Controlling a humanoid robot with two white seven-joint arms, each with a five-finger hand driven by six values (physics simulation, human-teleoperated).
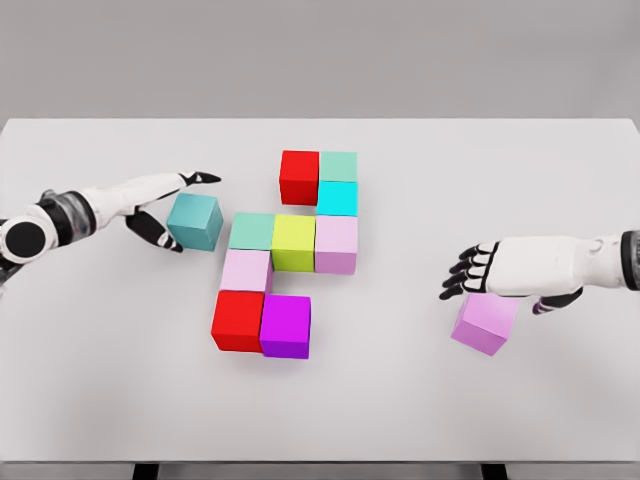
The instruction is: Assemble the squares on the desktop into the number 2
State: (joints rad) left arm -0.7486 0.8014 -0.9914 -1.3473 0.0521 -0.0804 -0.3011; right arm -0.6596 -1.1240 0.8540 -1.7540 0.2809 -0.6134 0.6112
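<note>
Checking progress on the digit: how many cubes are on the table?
11: nine joined mid-table, from red cube to magenta cube; teal cube by left hand; lilac cube under right hand.

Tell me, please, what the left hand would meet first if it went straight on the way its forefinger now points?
Probably nothing close: the left hand points right and slightly away, above the teal cube between its fingers. Its forefinger's line seems to pass beyond the red cube, though depth is unclear here.

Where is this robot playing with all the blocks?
Probably a computer-made test room, not a real one: a plain white table against a blank grey wall, with flat-coloured cubes like the bright red cube and the yellow-green cube.
</note>
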